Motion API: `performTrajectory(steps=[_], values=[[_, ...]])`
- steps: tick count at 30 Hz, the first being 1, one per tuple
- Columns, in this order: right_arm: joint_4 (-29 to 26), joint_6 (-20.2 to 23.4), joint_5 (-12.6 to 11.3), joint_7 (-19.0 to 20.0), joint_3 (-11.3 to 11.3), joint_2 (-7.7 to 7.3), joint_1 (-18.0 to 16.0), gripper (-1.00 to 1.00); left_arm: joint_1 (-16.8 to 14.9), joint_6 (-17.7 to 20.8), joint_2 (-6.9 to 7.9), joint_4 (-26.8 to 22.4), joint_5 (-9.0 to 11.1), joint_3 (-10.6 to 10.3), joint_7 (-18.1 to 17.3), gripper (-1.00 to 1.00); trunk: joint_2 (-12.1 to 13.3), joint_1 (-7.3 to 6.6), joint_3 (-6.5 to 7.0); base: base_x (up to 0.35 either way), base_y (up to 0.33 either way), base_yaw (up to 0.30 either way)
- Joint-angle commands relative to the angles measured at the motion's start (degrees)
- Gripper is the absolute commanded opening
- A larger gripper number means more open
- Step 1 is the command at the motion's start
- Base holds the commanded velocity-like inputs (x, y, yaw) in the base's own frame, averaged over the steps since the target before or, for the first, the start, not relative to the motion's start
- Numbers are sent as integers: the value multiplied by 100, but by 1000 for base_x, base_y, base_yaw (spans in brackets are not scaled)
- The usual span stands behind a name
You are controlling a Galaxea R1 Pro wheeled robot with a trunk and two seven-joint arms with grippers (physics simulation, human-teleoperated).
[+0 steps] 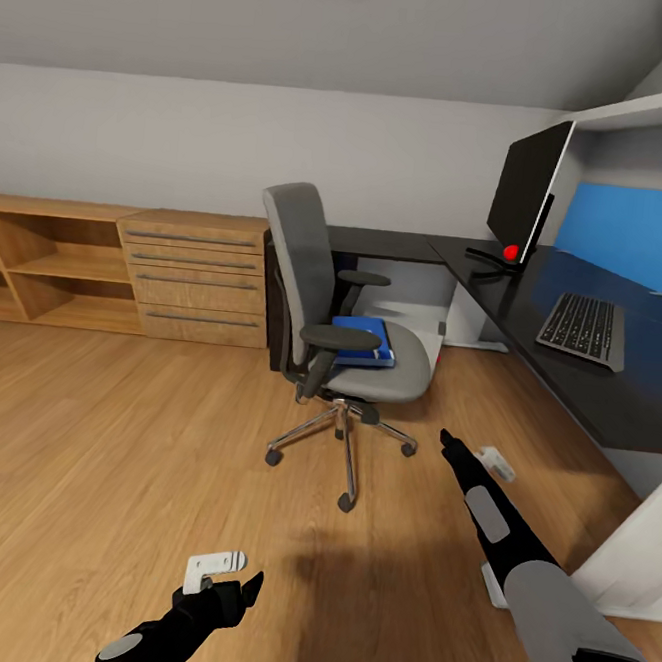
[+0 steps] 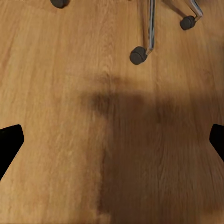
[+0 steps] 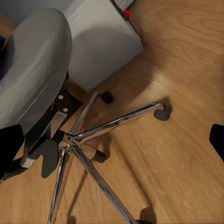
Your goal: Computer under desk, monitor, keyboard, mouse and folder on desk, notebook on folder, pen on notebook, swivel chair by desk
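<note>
The swivel chair (image 1: 347,317) stood on the wooden floor (image 1: 111,432) just beside the inner corner of the black L-shaped desk (image 1: 569,362), its grey back turned toward the wooden dresser (image 1: 197,274). On the seat lay the bright blue folder (image 1: 365,340), flat, near the back of the seat, between the two black armrests. It looked thin and stiff, with a darker edge on the near side; I judged it should be taken from one edge.

On the desk, the monitor (image 1: 527,188) stood near the corner, a wide black screen with a thin light frame and a curved foot, and a small red mark showed at its foot. The keyboard (image 1: 584,330) lay on the long side of the desk, near the front edge and close to the monitor. These two seemed already in place, so the folder was probably the next thing to move.

The right gripper (image 1: 452,444) reached forward and low, toward the chrome star base (image 3: 74,140); in the right wrist view its fingers were wide apart and empty. A light grey box (image 3: 100,42), perhaps the computer, stood behind the base. The left gripper (image 1: 246,587) hung low over the floor, also spread open and holding nothing. Both arms were probably kept low so that the robot could approach the chair freely.
</note>
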Motion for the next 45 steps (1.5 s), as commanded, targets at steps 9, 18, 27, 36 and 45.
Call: performTrajectory(steps=[9, 18, 27, 36, 45], values=[[7, -41, -47, 0, 2, -1, -2, 100, 0, 23, -1, -8, 59, -10, 40, 100, -2, 0, -4, 153, 0, 0], [8, -70, -39, -3, 0, -4, -2, 100, 0, 24, -4, -8, 59, -11, 46, 100, 163, -96, 134, 3, 0, 0], [19, -62, -41, 0, 0, -52, -2, 100, 0, 24, -4, -8, 59, -11, 48, 100, 443, -249, 260, 0, 0, 0], [48, -70, -39, 19, 8, -54, 4, 100, 0, 17, -1, -8, 59, -11, 40, 100, 443, -249, 260, 37, 0, 0], [49, -72, -35, 17, 9, -54, 7, 100, 0, 22, -1, -8, 59, -11, 39, 100, 443, -249, 260, 212, 0, 0]])
